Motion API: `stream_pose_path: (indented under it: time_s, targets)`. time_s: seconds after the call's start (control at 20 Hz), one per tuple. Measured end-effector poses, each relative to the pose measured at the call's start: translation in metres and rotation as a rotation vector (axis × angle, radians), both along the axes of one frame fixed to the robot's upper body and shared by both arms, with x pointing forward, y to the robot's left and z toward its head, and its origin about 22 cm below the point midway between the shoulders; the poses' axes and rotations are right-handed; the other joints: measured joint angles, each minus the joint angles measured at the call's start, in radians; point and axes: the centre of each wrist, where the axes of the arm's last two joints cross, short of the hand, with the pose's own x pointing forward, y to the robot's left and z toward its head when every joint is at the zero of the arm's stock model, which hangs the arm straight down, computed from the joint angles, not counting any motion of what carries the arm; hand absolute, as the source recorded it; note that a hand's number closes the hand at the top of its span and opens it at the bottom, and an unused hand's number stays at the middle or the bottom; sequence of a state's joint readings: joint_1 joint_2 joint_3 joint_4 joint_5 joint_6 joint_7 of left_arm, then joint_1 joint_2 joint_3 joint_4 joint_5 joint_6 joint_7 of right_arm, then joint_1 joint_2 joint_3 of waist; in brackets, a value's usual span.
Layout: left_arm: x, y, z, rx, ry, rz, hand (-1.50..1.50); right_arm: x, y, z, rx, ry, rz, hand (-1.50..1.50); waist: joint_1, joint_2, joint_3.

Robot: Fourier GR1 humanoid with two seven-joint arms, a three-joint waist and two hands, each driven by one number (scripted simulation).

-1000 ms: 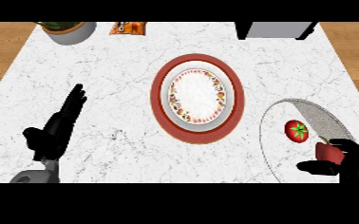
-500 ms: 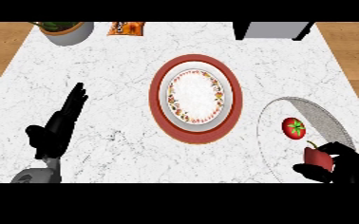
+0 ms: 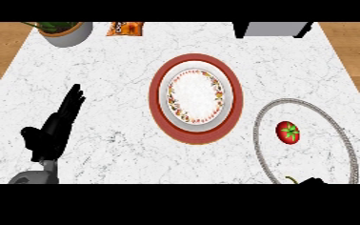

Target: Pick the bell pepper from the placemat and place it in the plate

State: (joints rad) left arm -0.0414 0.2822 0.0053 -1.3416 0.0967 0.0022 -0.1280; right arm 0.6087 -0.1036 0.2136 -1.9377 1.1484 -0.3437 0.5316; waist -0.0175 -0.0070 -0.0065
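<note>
Head view: plate point(image 3: 197, 95) sits bare on red placemat point(image 3: 160, 109).

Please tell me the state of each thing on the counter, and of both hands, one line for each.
plate: upright, nothing in it, on the red mat.
tomato: lying on the round placemat, untouched.
left hand: open, resting at the left.
right hand: only a sliver at the lower edge; state cannot be told.
green stem: beside that sliver; the rest is hidden.

Right hand point(image 3: 314, 180) mostly cropped away
</note>
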Motion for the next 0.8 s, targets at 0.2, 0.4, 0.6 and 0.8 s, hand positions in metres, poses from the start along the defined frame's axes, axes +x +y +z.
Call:
stream_pose_path:
  time_s: [0.2,0.4,0.6,0.8]
  targets:
    - [-0.003,0.003,0.001,0.002,-0.005,-0.005,0.0,-0.02,0.022,0.033,-0.035,-0.061,0.04,1.5,0.004,0.002,0.003]
    - [0.002,0.0,0.004,0.002,-0.002,-0.005,0.0,-0.03,0.039,0.069,-0.084,-0.153,0.068,1.5,0.005,0.004,0.004]
    - [0.0,-0.003,-0.001,0.008,-0.001,-0.007,0.0,-0.03,0.053,0.097,-0.137,-0.281,0.073,1.5,0.007,0.004,0.004]
    - [0.001,-0.003,0.004,0.016,-0.008,-0.011,0.0,-0.024,0.068,0.118,-0.161,-0.365,0.091,1.5,0.013,0.005,0.005]
